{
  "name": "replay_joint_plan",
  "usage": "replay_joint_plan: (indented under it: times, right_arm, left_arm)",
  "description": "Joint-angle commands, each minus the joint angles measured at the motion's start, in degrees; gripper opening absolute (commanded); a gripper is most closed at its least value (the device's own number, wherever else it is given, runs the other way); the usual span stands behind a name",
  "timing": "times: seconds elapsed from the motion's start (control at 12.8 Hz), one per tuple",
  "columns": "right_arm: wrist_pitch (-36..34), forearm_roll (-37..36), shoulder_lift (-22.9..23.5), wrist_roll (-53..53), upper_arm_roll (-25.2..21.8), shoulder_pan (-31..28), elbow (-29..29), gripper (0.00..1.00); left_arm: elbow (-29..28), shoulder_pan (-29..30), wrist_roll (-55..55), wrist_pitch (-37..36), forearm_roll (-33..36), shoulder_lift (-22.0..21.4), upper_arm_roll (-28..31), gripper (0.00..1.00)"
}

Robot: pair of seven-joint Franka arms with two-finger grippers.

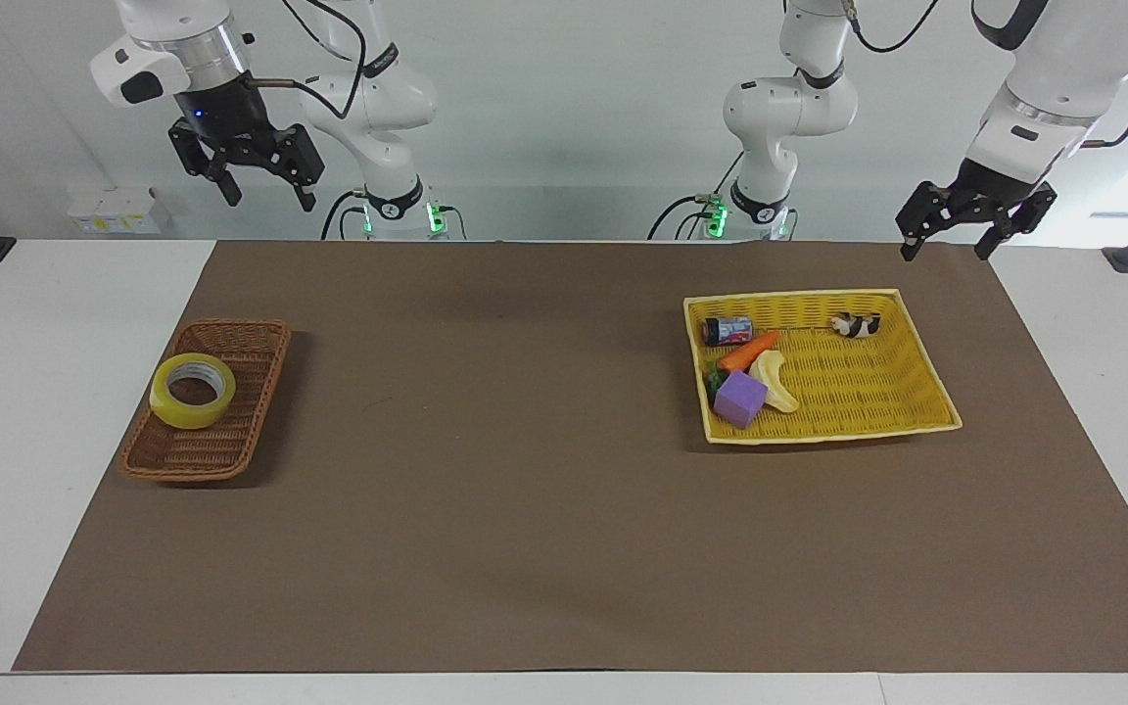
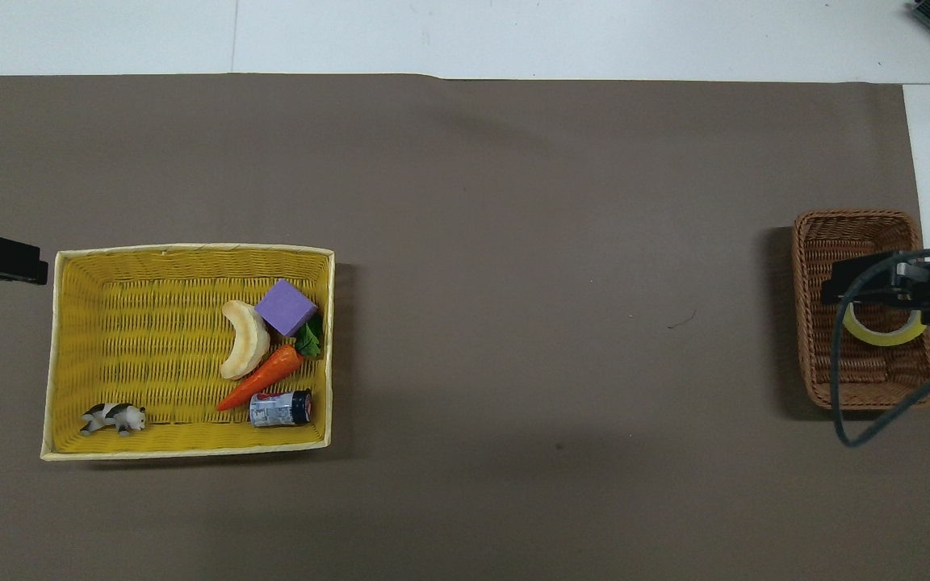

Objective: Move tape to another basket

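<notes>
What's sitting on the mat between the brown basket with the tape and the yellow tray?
Nothing: only bare brown mat lies between the brown basket holding the tape and the yellow tray, as both views show.

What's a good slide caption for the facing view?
Tape sits in the wicker basket; both open grippers, right and left, hang high.

From my station I can read no text, brand, number or sign anywhere; the small can (image 1: 728,330) lying in the yellow tray (image 1: 928,377) carries a printed label, but its lettering is too small to read.
</notes>
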Motion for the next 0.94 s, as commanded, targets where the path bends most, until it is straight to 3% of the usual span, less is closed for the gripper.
replay_joint_plan:
  times: [0.0,0.86]
  right_arm:
    - [1.18,-1.05,-1.09,-1.24,0.73,-0.24,-1.03,1.00]
    - [1.54,-0.52,-1.00,-4.49,0.47,-0.33,-2.35,1.00]
  left_arm:
    - [1.29,0.01,-0.01,-0.48,0.55,0.54,-0.04,1.00]
    - [1.29,0.01,-0.01,-0.48,0.55,0.54,-0.04,1.00]
